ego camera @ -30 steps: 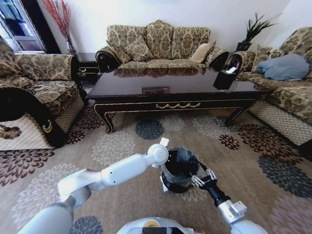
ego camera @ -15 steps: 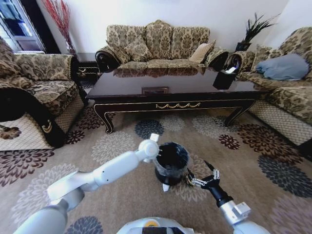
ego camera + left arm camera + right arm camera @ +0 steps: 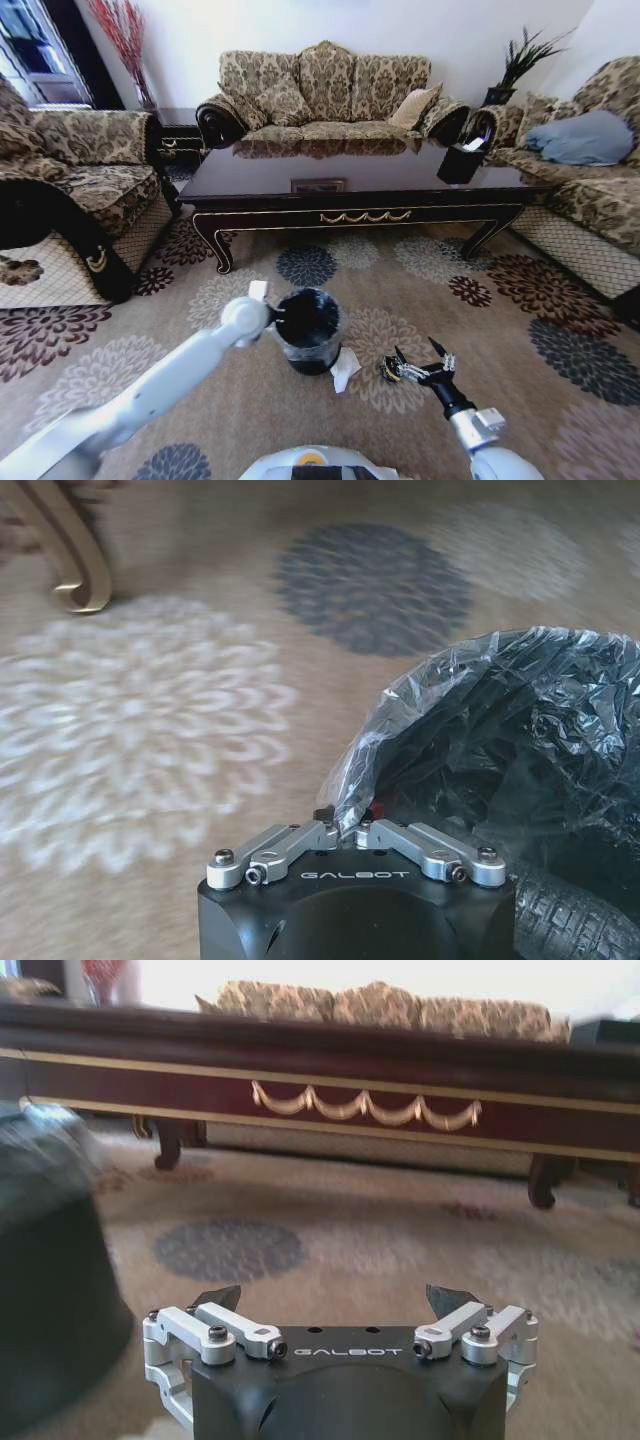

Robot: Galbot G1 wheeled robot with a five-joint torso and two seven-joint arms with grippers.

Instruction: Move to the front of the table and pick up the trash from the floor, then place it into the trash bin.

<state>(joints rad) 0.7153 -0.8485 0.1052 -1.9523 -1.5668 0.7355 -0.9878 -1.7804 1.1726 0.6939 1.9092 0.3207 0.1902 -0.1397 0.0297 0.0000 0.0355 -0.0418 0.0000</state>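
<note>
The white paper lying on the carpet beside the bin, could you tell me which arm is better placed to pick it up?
The right. Its right gripper is open, empty and low over the carpet beside the white paper. The left gripper is shut on the trash bin liner.

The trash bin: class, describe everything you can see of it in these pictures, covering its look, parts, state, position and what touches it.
The trash bin is a small round black bucket, upright on the patterned carpet before the table. A thin clear plastic liner puffs crinkled over its rim; the inside looks dark. The left gripper is shut on the liner's edge at the rim. A white scrap of paper lies against its base. The right gripper, open, hangs apart.
</note>
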